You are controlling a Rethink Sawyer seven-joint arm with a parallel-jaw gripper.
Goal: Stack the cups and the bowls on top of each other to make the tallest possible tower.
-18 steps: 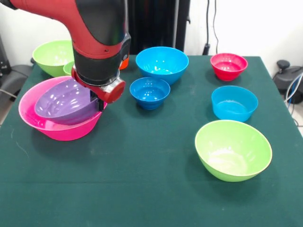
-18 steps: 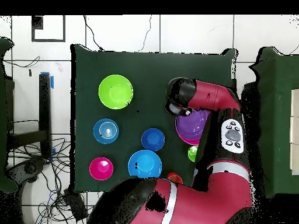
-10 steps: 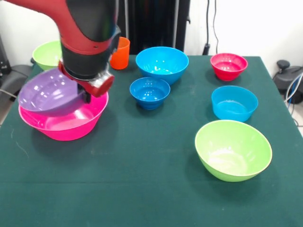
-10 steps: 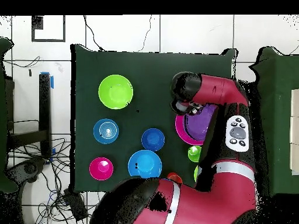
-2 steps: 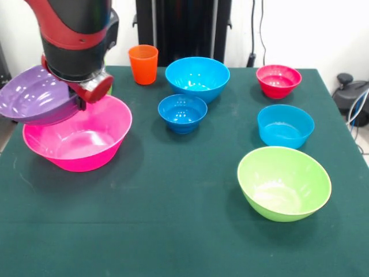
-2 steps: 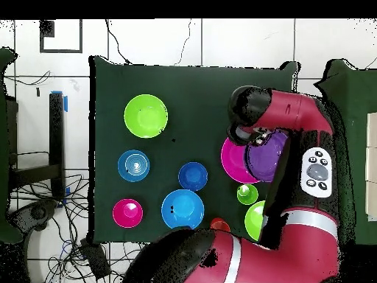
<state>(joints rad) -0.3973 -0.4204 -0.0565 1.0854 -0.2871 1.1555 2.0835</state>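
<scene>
The gripper [image 5: 81,103] pinches the rim of the purple bowl [image 5: 34,103], holding it tilted in the air over the pink bowl's [image 5: 78,138] outer edge

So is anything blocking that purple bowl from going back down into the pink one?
Nothing visible does. The tool holds the purple bowl by its rim, raised over the pink bowl's edge, partly off to one side. The pink bowl is empty.
</scene>
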